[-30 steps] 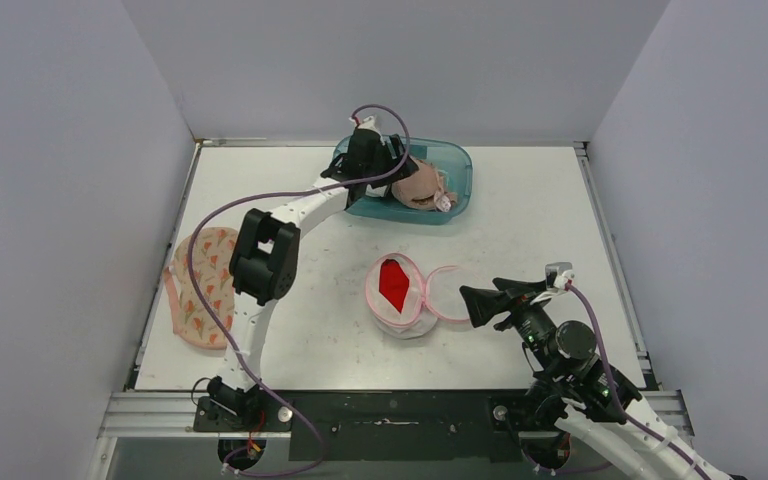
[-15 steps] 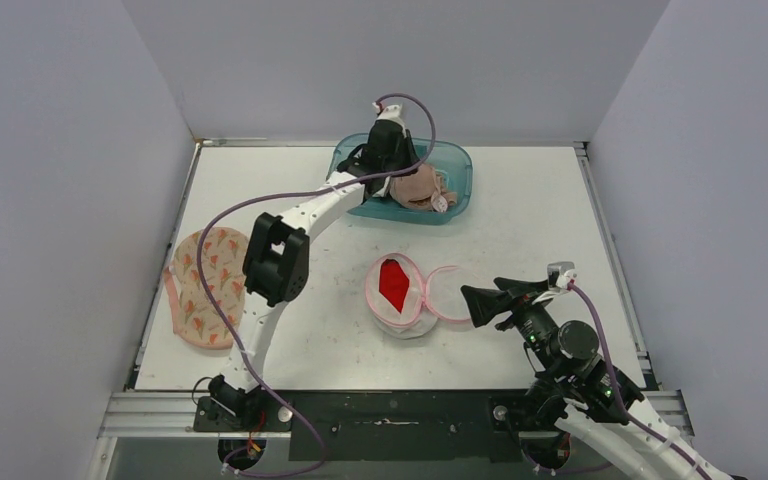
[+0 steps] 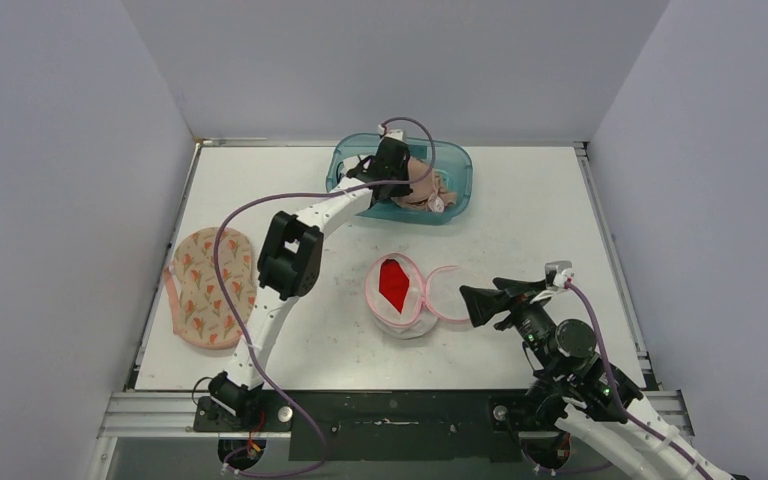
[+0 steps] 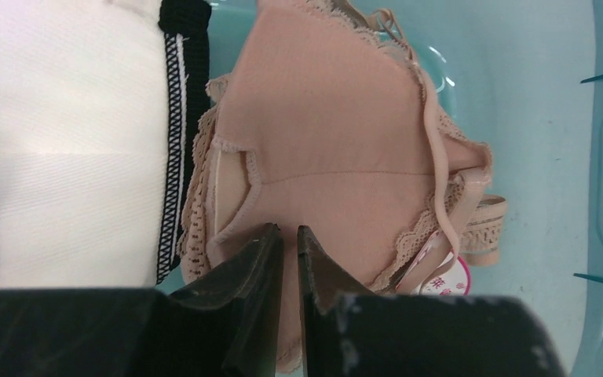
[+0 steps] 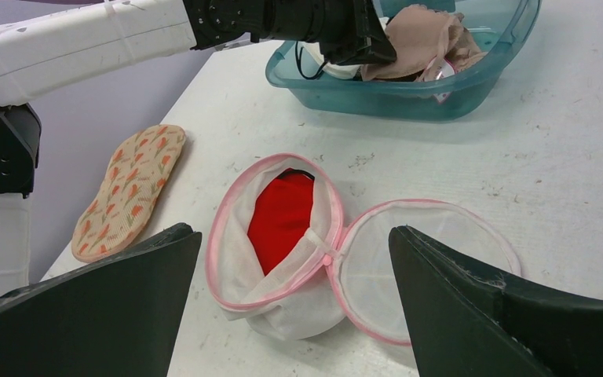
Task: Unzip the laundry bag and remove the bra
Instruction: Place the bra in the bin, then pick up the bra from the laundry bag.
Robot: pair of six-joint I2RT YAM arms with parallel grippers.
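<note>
The white table (image 3: 560, 200) carries a teal basin (image 3: 467, 172) at twelve o'clock. The pink-rimmed laundry bag (image 3: 408, 318) lies at the centre, unzipped, with its flap open toward three o'clock and the red bra (image 3: 393, 283) inside. The left gripper (image 4: 289, 230) is in the basin, pinched nearly together on a beige bra (image 4: 338, 133). The right gripper (image 3: 468, 305) hovers spread wide beside the flap.

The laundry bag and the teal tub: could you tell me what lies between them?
Only bare, scuffed table lies between laundry bag and teal tub, clearest in the right wrist view.
</note>
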